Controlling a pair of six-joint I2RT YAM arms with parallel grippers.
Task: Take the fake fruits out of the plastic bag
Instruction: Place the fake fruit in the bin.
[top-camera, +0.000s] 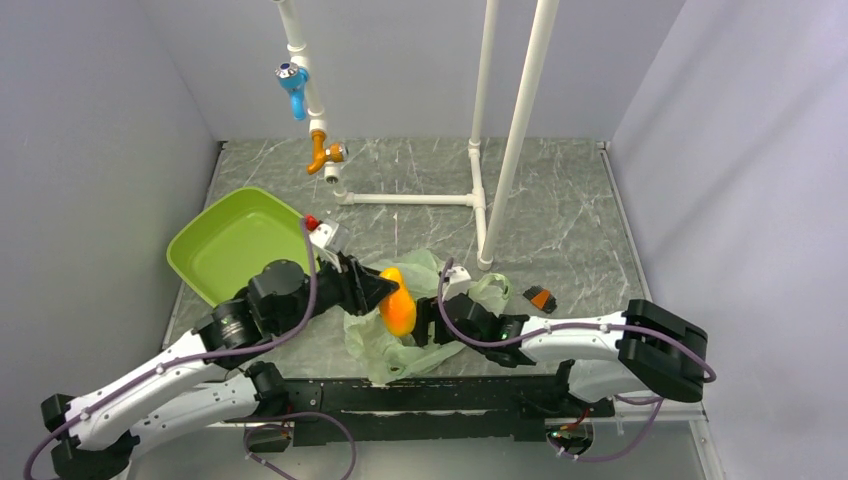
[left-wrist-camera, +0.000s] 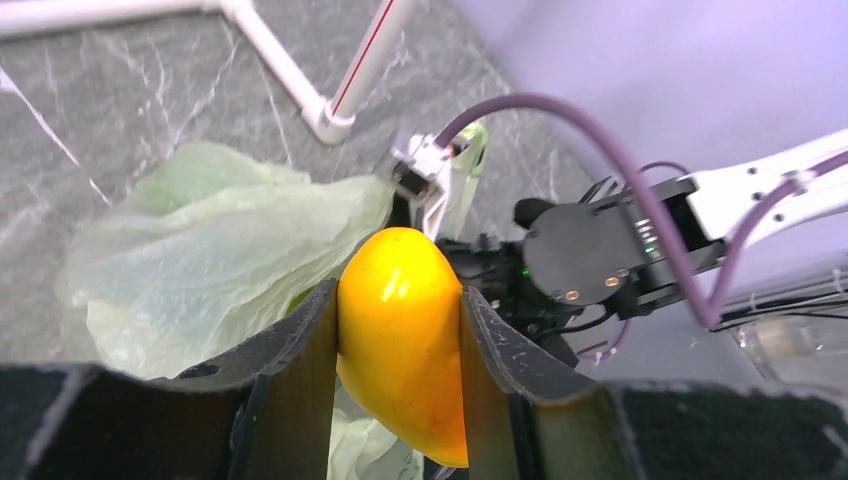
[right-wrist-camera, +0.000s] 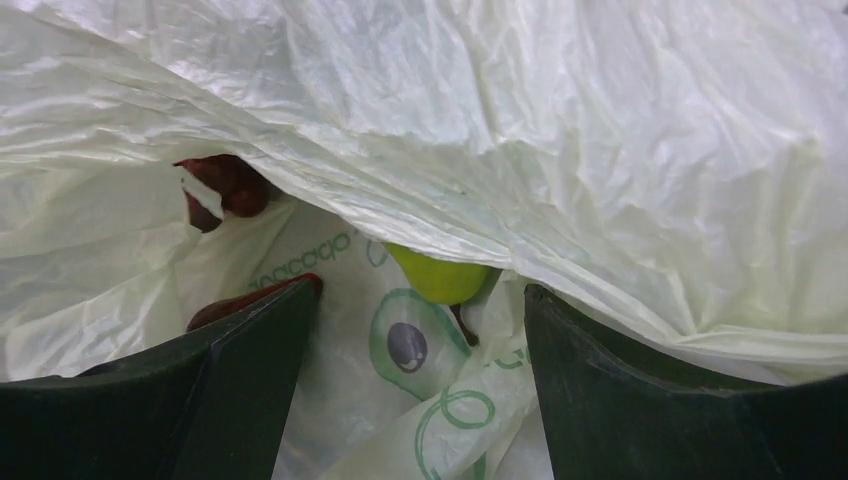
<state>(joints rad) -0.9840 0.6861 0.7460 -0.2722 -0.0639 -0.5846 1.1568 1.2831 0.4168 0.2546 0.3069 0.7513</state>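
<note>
My left gripper (top-camera: 386, 296) is shut on the orange fake fruit (top-camera: 398, 306) and holds it high above the pale-green plastic bag (top-camera: 385, 352). In the left wrist view the orange fruit (left-wrist-camera: 400, 320) is clamped between both fingers, with the bag (left-wrist-camera: 200, 260) behind it. My right gripper (top-camera: 428, 326) is open at the bag's right side. In the right wrist view its fingers straddle the bag's (right-wrist-camera: 600, 120) opening. Inside lie the green pear (right-wrist-camera: 440, 275) and the dark red grape bunch (right-wrist-camera: 225, 185), both partly covered by plastic. The green elongated piece is hidden.
A rigid lime-green tray (top-camera: 235, 240) lies tilted at the left, behind my left arm. A small orange-black block (top-camera: 541, 298) sits right of the bag. A white pipe frame (top-camera: 480, 200) with blue and orange valves stands at the back.
</note>
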